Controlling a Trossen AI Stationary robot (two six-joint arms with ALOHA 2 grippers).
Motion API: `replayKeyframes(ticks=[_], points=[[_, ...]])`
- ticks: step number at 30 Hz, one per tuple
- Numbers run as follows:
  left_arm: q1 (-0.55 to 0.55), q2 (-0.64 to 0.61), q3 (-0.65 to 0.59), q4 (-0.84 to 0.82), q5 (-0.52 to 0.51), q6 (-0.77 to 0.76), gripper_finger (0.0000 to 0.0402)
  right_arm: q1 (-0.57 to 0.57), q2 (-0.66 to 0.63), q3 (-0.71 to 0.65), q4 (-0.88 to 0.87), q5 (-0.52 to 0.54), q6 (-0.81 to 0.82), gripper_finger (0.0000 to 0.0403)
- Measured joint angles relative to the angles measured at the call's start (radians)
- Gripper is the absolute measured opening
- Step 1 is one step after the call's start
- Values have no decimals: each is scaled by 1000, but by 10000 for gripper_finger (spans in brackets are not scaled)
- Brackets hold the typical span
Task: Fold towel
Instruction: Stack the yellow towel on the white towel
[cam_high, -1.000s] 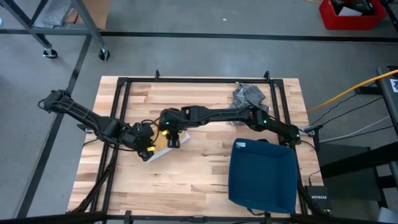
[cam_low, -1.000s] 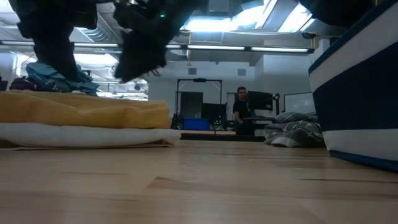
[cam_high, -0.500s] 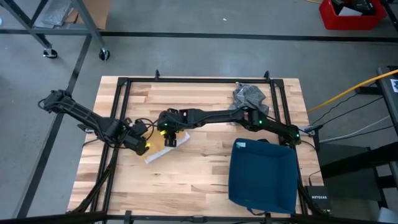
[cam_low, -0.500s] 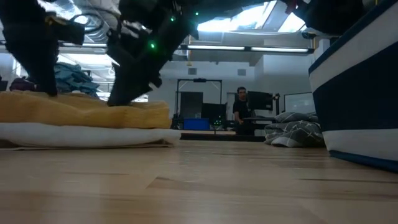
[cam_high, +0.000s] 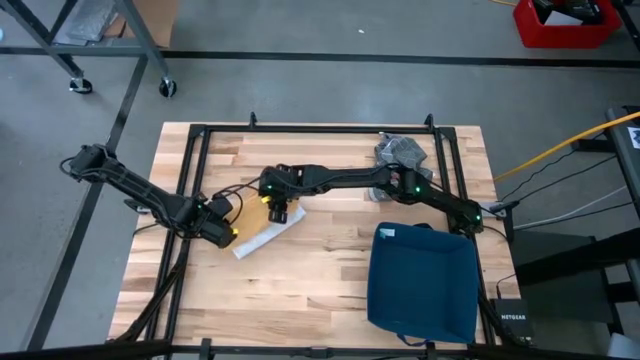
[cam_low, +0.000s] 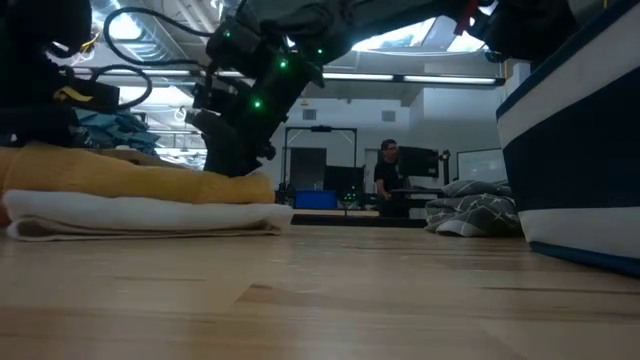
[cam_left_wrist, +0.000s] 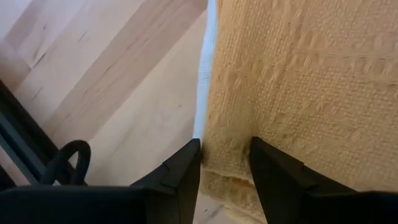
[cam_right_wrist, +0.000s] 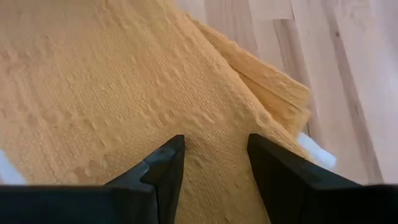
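The folded yellow towel (cam_high: 262, 236), coarse waffle-textured weave over a white layer, lies left of centre on the wooden table (cam_high: 330, 290), long axis diagonal, with the left gripper (cam_high: 226, 232) at its nearer-left end, the right gripper (cam_high: 281, 213) at its far-right end, both parted over cloth without clamping it.

Blue bin (cam_high: 422, 280): on the counter's (cam_high: 330, 290) near right part.
Grey cloth (cam_high: 400, 153): crumpled at the far right edge.
Person (cam_low: 386, 182): standing in the room beyond.
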Motion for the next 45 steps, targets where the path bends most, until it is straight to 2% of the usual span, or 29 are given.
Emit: replayKeyframes(ticks=[6, 9, 14, 19, 22, 29, 34, 37, 41, 45], points=[[0, -36, 59, -14, 14, 69, 129, 2, -15, 54, -51, 25, -81, 184], [0, -71, 116, -28, -34, 102, 129, 9, -41, 124, -128, 44, -103, 184], [0, -120, 163, 23, -72, 190, 129, 42, -145, 110, -188, 55, -105, 184], [0, -138, 165, 126, -75, 245, 129, 96, -203, 109, -274, 114, -102, 184], [0, -136, 165, 214, -77, 273, 129, 134, -220, 109, -330, 132, -54, 184], [0, -132, 165, 430, -36, 546, 129, 228, -227, 108, -541, 134, 9, 184], [0, -115, 162, 423, -29, 613, 129, 276, -227, 108, -660, 135, 141, 184], [0, -100, 136, 428, 17, 662, 129, 298, -227, 108, -703, 146, 216, 184], [-1, -69, 85, 437, 79, 657, 129, 318, -227, 108, -775, 169, 315, 184], [0, -37, 42, 459, 86, 663, 129, 332, -227, 108, -855, 169, 387, 184]])
